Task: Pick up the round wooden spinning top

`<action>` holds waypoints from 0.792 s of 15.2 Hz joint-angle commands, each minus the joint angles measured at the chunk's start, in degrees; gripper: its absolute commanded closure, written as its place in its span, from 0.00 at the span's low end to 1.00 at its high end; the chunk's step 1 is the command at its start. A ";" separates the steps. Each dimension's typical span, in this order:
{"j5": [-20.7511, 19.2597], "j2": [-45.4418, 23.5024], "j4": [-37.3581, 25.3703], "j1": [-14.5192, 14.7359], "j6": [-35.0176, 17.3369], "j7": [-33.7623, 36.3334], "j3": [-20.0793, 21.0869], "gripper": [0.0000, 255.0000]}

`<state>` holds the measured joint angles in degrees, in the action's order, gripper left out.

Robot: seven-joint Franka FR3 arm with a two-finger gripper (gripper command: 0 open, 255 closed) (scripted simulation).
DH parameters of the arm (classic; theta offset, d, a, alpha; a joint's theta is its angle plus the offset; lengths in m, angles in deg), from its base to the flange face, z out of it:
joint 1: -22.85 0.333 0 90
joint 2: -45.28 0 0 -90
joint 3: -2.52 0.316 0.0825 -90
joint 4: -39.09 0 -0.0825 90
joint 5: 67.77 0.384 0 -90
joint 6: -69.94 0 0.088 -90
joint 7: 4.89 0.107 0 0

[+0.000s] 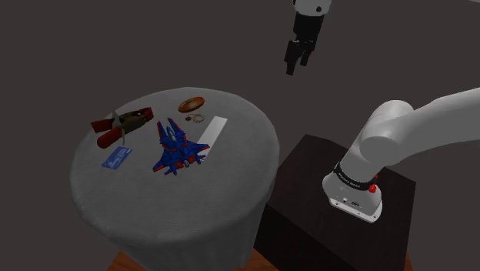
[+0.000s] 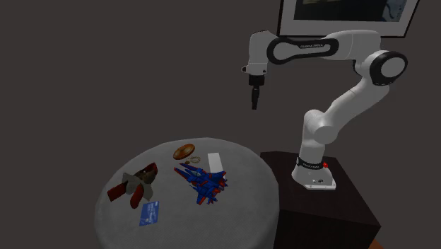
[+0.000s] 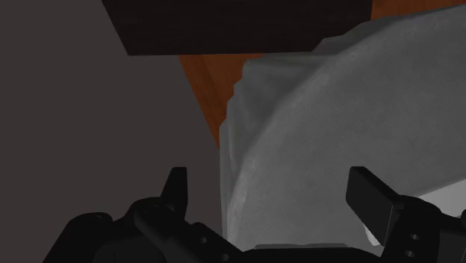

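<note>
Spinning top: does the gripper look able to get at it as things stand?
Probably yes. The gripper hangs high over the table's edge with fingers open; the spinning top lies uncovered near the rim, nothing above it. Only a small ring lies close beside it.

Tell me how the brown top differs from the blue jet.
The brown top is a small round disc; the blue jet is larger, winged, red-marked. The top lies near the edge of the grey table, the jet nearer its middle. Both rest on it, untouched by the open gripper.
</note>
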<state>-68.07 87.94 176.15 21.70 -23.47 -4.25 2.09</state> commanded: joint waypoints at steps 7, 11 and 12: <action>3.00 -9.66 -1.70 1.81 -7.94 5.44 4.44 0.00; 4.17 -16.97 -4.34 2.74 -12.69 8.93 7.21 0.00; 4.34 -18.88 -5.18 2.94 -13.78 9.81 7.88 0.00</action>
<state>-63.88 71.04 171.91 24.52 -36.17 4.86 9.46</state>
